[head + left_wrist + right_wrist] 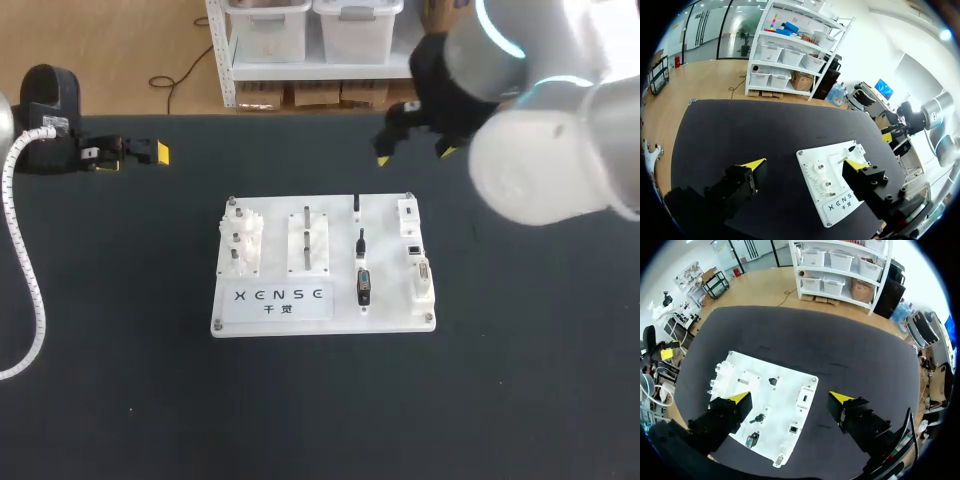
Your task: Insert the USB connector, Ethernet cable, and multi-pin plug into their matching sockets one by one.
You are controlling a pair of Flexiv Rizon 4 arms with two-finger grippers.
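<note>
— Where do the two grippers stand?

— The right gripper point(415, 153) hangs above the table near the far right corner of the white board point(385, 300). Its fingers are spread wide with nothing between them. The left gripper point(135, 155) is well off to the left, by the table's far edge, and it is likewise spread and empty.

— And the plugs?

— All three lie on the board in one column, right of its middle. The USB connector point(356, 204) is farthest back, the Ethernet cable point(361, 242) comes next, and the multi-pin plug point(364, 287) is nearest the front. None sits in a socket.

— The sockets?

— They form a white column point(413, 248) just right of the plugs, along the board's right edge. In the right wrist view the board lies below the parted fingers.
</note>
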